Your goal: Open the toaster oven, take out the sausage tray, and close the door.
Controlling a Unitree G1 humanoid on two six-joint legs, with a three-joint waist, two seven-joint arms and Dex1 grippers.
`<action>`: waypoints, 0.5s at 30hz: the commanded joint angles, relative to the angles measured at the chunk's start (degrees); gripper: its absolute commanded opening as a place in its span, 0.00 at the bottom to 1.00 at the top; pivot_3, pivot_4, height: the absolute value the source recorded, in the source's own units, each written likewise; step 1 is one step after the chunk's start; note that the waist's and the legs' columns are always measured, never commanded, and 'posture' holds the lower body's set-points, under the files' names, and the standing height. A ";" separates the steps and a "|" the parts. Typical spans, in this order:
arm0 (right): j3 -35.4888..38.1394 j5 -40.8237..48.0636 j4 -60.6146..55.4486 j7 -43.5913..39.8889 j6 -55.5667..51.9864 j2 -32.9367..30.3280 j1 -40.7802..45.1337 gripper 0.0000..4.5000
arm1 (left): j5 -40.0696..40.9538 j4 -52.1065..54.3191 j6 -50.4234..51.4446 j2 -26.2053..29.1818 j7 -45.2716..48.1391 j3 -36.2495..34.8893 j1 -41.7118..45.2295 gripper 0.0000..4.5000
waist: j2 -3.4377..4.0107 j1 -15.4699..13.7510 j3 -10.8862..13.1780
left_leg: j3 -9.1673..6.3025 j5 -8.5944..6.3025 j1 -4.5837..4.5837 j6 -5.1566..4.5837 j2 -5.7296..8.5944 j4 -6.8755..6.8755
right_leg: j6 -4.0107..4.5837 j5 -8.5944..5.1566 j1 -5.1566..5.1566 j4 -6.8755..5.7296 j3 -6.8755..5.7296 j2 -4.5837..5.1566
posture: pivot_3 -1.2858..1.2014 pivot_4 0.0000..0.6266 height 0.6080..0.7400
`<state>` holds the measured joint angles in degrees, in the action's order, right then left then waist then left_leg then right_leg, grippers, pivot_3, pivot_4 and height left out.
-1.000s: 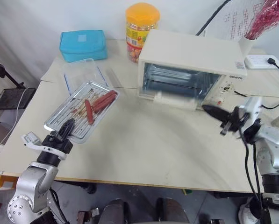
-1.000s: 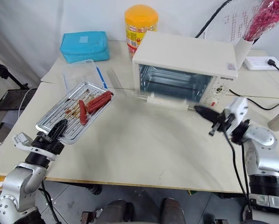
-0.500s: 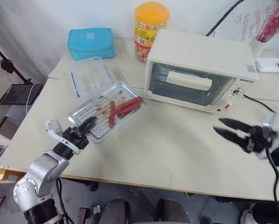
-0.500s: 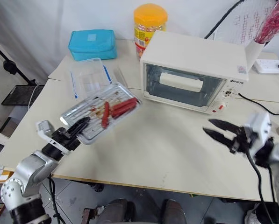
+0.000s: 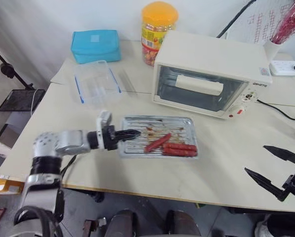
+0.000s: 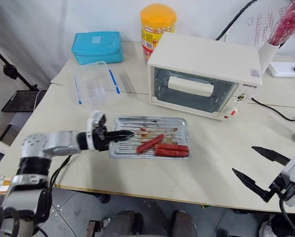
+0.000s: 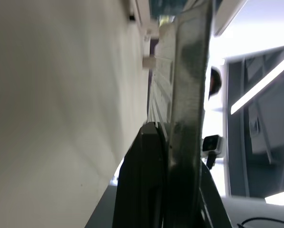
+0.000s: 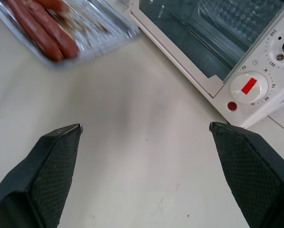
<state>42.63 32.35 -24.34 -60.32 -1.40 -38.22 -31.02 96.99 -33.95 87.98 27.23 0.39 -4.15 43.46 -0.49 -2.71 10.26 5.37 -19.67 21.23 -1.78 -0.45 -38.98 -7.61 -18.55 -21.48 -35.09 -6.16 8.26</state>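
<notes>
The cream-white toaster oven [image 5: 211,59] stands at the back right of the table, its glass door [image 5: 201,91] shut with the bar handle [image 5: 199,85] upright. In front of it the shiny sausage tray [image 5: 137,145] lies level, holding three red-brown sausages [image 5: 169,146]. I cannot tell whether it rests on the table. My left gripper [image 5: 131,133] is shut on the tray's left rim, and the left wrist view shows that rim [image 7: 187,71] pinched between the fingers [image 7: 146,180]. My right gripper [image 5: 256,159] hangs open and empty at the table's front right, away from the oven.
A clear plastic box with blue clips [image 5: 95,81] lies left of the oven, with a blue pouch [image 5: 95,45] and a yellow-lidded jar [image 5: 159,29] behind it. A power strip [image 5: 285,66] and black cable [image 5: 280,111] sit right of the oven. The red button [image 8: 232,106] faces my right gripper.
The left gripper swung the tray rightward to level in front of the oven. The right gripper drew back toward the table's front right corner and spread open. The oven door went from open to shut.
</notes>
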 commanded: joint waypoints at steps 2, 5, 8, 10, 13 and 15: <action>5.57 2.37 -4.74 1.18 -0.30 1.66 -4.40 0.99 | -12.63 -4.21 -1.03 -4.74 9.12 2.84 4.63 0.00 | -0.01 0.19 0.00 | 0.01 0.00 -0.01 0.00 0.21 0.05 | 0.00 0.00 0.00 0.03 0.00 -0.02 | 0.52 0.24 1.00; 8.36 3.73 -6.84 1.34 -0.62 2.52 -7.63 0.99 | -20.61 -6.10 -2.87 -7.90 14.62 4.45 7.07 0.00 | -0.02 0.23 0.01 | 0.02 0.00 -0.03 0.02 0.20 0.04 | -0.01 0.00 0.00 0.07 0.01 -0.04 | 0.52 0.24 1.00; 9.98 4.60 -8.28 1.30 -1.13 3.21 -10.07 0.99 | -27.33 -7.80 -4.64 -10.79 18.99 5.19 8.94 0.00 | -0.01 0.18 0.01 | 0.03 0.00 -0.04 0.07 0.18 0.03 | -0.01 0.00 0.00 0.13 0.04 -0.02 | 0.52 0.24 1.00; 10.44 5.04 -9.04 1.17 -1.44 3.49 -11.23 0.99 | -30.51 -8.42 -4.70 -11.90 21.86 5.36 9.89 0.00 | -0.01 0.15 0.01 | 0.04 -0.01 -0.06 0.09 -0.09 0.02 | 0.00 0.00 0.00 0.16 0.05 -0.01 | 0.52 0.24 1.00; 10.52 5.66 -9.76 1.17 -1.88 3.49 -12.22 1.00 | -34.87 -6.48 -4.26 -11.83 26.80 6.38 10.12 0.13 | -0.01 0.14 0.01 | 0.05 -0.02 -0.05 0.10 -0.11 0.02 | -0.01 0.00 -0.02 0.15 0.06 0.00 | 0.52 0.24 1.00; 10.32 6.41 -10.45 1.16 -2.40 3.60 -12.72 1.00 | -37.80 -3.06 -4.27 -10.21 30.19 7.93 9.12 0.26 | -0.01 0.14 0.01 | 0.05 -0.02 -0.05 0.10 -0.12 0.03 | 0.00 0.00 -0.03 0.13 0.06 0.00 | 0.52 0.24 1.00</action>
<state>51.02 37.17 -33.33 -59.25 -3.79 -35.05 -43.02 60.89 -39.91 83.32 16.22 27.30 2.99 52.60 -0.50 -2.57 10.27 5.41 -19.69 21.19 -1.69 -0.59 -38.95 -7.61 -18.54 -21.52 -34.97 -6.10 8.26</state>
